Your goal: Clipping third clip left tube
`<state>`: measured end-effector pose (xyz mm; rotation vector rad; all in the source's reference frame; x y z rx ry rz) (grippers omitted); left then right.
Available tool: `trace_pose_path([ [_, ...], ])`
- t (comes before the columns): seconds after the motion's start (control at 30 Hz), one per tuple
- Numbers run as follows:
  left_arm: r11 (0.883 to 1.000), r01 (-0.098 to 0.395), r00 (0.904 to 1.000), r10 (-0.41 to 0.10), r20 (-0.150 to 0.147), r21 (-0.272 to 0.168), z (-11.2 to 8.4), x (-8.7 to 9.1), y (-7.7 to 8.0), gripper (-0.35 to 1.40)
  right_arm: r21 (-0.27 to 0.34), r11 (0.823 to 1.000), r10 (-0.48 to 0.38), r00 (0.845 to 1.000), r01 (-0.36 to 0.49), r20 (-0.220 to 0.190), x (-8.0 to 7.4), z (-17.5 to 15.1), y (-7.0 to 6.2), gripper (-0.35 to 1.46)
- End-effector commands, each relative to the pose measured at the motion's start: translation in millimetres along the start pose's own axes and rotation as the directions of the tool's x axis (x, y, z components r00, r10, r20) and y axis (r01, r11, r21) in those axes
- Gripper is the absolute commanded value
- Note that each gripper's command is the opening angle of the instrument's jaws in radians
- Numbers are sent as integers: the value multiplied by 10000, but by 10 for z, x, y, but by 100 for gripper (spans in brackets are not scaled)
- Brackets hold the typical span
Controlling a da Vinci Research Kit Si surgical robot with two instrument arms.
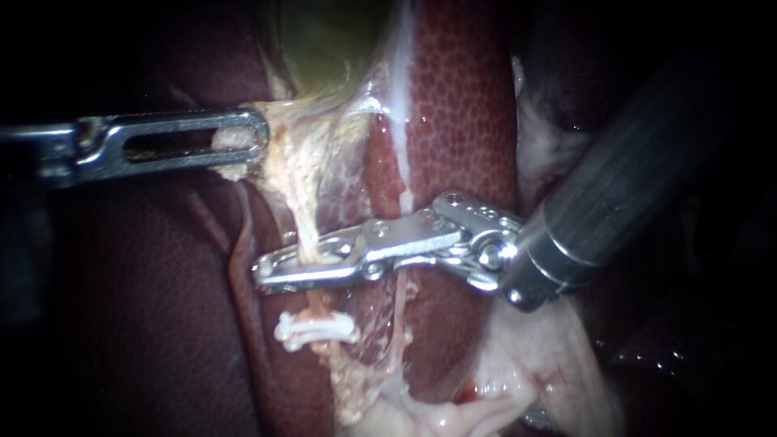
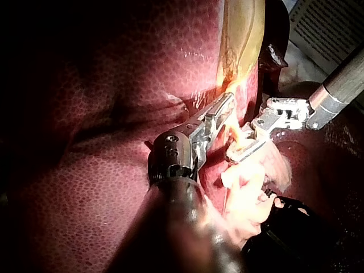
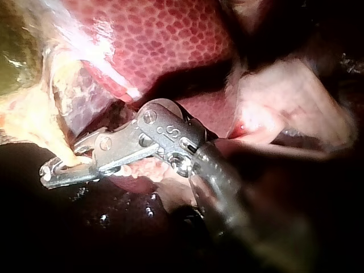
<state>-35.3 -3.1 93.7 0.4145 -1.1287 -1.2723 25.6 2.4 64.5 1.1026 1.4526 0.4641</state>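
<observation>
R instrument (image 1: 265, 271) jaws clenched across left tube (image 1: 306, 226), white clip (image 1: 316, 328) on tube just past them, away from gallbladder (image 1: 324, 40); L instrument (image 1: 255, 139) jaws grasp pale tissue (image 1: 283, 166) at tube's gallbladder end; liver (image 1: 461, 105) flanks tube, R hinge overlying liver.

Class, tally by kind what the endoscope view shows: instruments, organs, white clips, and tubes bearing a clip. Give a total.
Instruments: 2, the left instrument and the right instrument
Organs: 2, the liver and the gallbladder
White clips: 1, the clip
Clipped tubes: 1, the tube
Total: 6
</observation>
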Motion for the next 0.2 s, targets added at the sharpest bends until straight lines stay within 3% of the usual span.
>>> trace_pose_path([
  [0.03,10000,-1,10000,1,2,-6,0,0,0,-25,5,10000,-4,10000,4,1,0,0,0,-35],
  [0.1,10000,-1,10000,1,3,-6,0,0,0,-25,9,10000,-4,10000,4,2,0,0,0,-30],
  [0.2,10000,-1,10000,1,2,-5,0,0,0,-25,-53,10000,1,10000,-1,-20,0,-2,1,32],
])
